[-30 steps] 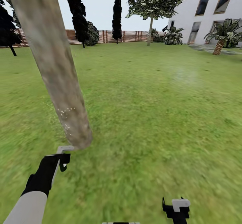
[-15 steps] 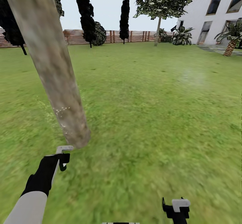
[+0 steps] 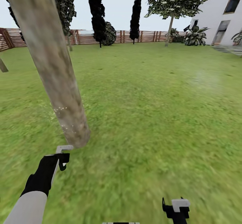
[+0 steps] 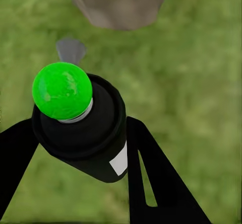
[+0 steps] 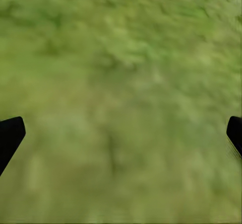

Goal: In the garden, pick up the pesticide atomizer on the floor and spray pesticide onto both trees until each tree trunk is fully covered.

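Holding the pesticide atomizer (image 4: 83, 126) clamped in my left end effector (image 3: 62, 157) near the tree trunk (image 3: 53, 66); right end effector (image 5: 121, 133) spread apart

Green grass lawn (image 3: 151, 99) extends to a brown horizontal-slat wooden fence (image 3: 87, 37) along the far boundary. Tall dark cypress-shaped trees (image 3: 97, 12) and a round dark bush (image 3: 110, 34) stand before it. White house wall (image 3: 218, 12) at far right (dark windows, broad-leaved plants at base). Sky pale, overcast; light even.
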